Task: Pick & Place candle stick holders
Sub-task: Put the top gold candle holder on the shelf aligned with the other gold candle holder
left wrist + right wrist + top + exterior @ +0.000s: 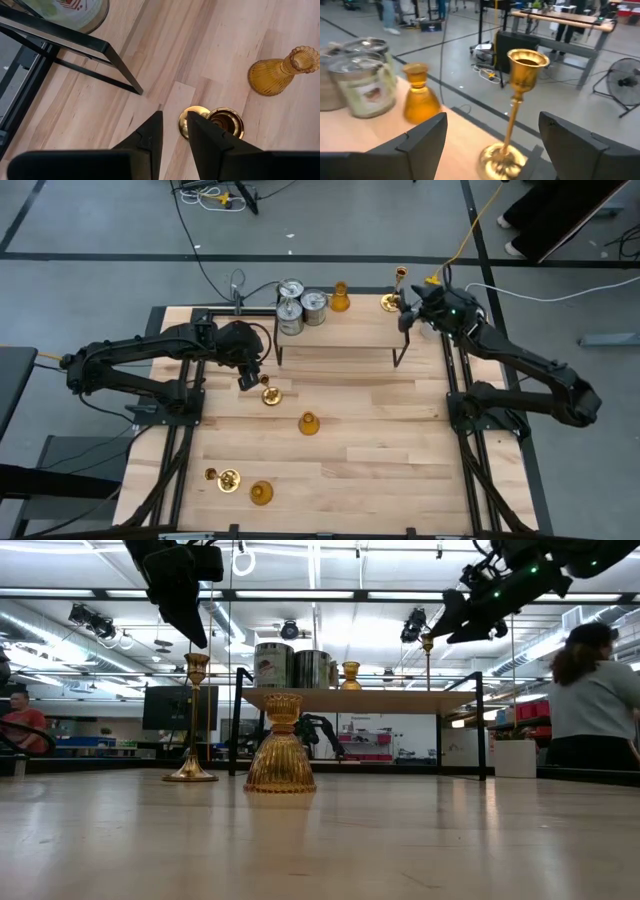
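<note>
Wood: a pale plank table (350,440) carries a raised shelf (340,330) on black legs at its far edge.
Left gripper: the left gripper (247,379) hangs over the table just in front of the shelf's left leg; its fingers (150,135) stand a narrow gap apart with nothing between them, tips above and just beside a brass holder.
Brass holder below it: the upright brass candle stick holder (270,394) stands on the table, its cup and round base seen from above in the left wrist view.
Front-left pair: another brass holder (224,477) and an amber holder (262,493) sit near the table's near edge.
Middle: an amber bell-shaped holder (308,423) stands alone, well apart from the others.
Shelf, left part: silvery metal cylinders (300,307) are clustered together, with an amber holder on the shelf (340,298) just beside them.
Shelf, right end: a tall brass holder on the shelf (514,115) stands upright near the corner.
Right gripper: the right gripper (408,311) is at that corner with its fingers spread wide just short of the brass stem, not touching it.
Room: a person (598,700) shows at the right in the low view.
</note>
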`<act>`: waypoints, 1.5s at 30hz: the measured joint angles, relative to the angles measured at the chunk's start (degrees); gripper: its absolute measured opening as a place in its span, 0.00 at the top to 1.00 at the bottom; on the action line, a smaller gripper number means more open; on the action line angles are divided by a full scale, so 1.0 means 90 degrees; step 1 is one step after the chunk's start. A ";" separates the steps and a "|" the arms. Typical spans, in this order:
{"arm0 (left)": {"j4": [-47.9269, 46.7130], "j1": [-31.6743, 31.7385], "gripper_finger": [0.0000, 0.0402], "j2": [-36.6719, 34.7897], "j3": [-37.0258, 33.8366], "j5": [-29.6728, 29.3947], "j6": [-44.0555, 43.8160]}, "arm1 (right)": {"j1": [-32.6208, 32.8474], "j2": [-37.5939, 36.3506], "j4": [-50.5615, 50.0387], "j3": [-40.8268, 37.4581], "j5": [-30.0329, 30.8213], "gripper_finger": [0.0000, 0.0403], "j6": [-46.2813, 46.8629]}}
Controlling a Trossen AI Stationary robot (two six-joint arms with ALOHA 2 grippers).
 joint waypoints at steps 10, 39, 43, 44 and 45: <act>-0.0002 0.0000 0.76 0.0000 0.0000 0.0219 -0.0002 | 0.0657 -0.0308 -0.0208 0.0000 -0.0613 0.21 0.0294; -0.0627 -0.0003 0.27 -0.0002 0.0000 0.0722 -0.0163 | 0.1503 -0.0300 0.0134 0.0000 -0.0809 0.21 0.0291; -0.0627 -0.0008 0.21 -0.0002 0.0000 0.0722 -0.0167 | 0.1503 -0.0300 0.0134 0.0000 -0.0809 0.21 0.0291; -0.0627 -0.0008 0.20 -0.0002 0.0000 0.0722 -0.0167 | 0.1503 -0.0300 0.0134 0.0000 -0.0809 0.21 0.0291; -0.0626 -0.0008 0.19 -0.0002 0.0000 0.0726 -0.0167 | 0.1503 -0.0300 0.0135 0.0000 -0.0809 0.21 0.0293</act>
